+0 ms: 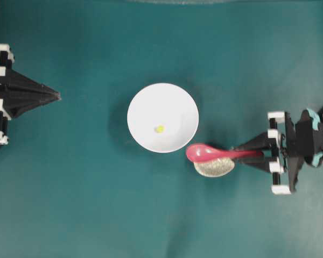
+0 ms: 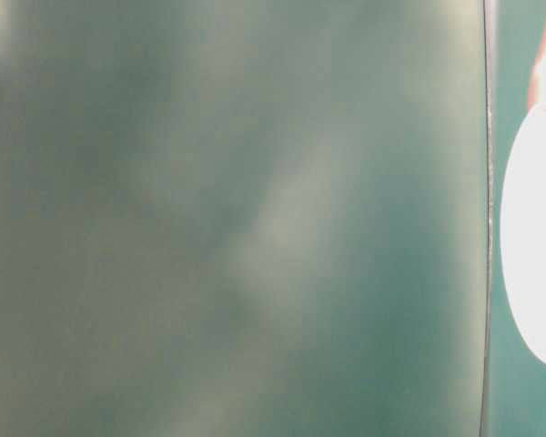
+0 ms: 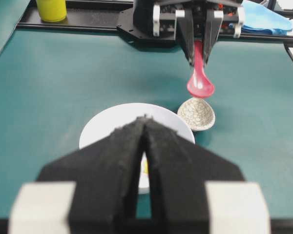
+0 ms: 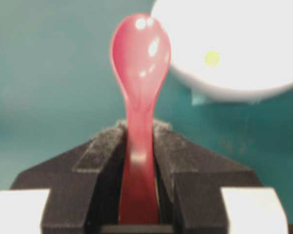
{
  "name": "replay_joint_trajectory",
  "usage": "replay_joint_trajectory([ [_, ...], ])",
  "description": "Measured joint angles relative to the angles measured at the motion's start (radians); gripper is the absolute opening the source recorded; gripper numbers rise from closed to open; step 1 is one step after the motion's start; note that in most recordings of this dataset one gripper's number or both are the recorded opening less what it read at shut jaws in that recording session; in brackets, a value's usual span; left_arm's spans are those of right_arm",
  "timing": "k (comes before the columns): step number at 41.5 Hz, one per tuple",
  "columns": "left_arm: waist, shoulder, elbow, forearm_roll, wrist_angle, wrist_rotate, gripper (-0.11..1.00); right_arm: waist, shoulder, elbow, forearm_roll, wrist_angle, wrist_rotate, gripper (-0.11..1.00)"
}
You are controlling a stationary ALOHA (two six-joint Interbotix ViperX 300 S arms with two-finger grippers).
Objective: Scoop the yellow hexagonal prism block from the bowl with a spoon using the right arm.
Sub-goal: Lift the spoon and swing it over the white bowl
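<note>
The large white bowl point(image 1: 151, 107) stands mid-table with the tiny yellow hexagonal prism block point(image 1: 159, 129) lying on its floor. My right gripper point(image 1: 239, 154) is shut on the handle of the red-pink spoon point(image 1: 204, 153). The scoop points left and hovers just outside the bowl's lower right rim. In the right wrist view the spoon point(image 4: 139, 63) rises from between the jaws of the gripper point(image 4: 139, 124), with the bowl point(image 4: 244, 44) and the block point(image 4: 212, 58) ahead to the right. My left gripper point(image 1: 58, 97) rests shut and empty at the far left.
A small speckled cream dish point(image 1: 214, 167) sits under the spoon's scoop, beside the bowl. In the left wrist view a yellow cup point(image 3: 51, 9) and a blue cloth point(image 3: 263, 19) lie beyond the table's far rail. The table-level view is mostly blurred.
</note>
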Motion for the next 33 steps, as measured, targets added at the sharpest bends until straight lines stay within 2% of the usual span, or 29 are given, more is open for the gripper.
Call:
replay_joint_trajectory([
  [7,0.000,0.002,0.000,0.000,0.000,0.000,0.01,-0.126,-0.123,-0.084,0.000,0.250,-0.121,0.23],
  [13,0.000,0.000,0.000,-0.002,0.000,0.000,0.01,-0.249,-0.192,-0.155,-0.002,0.453,-0.179,0.23],
  [23,-0.002,0.002,0.000,-0.002,0.000,0.000,0.01,-0.465,-0.219,-0.262,-0.021,0.762,-0.196,0.23],
  [27,0.000,0.002,0.000,0.000,0.000,-0.002,0.01,-0.523,-0.218,-0.299,-0.041,0.864,-0.196,0.23],
  [33,0.000,0.000,0.002,0.000,0.003,0.000,0.01,-0.565,-0.213,-0.353,-0.064,0.943,-0.196,0.23],
])
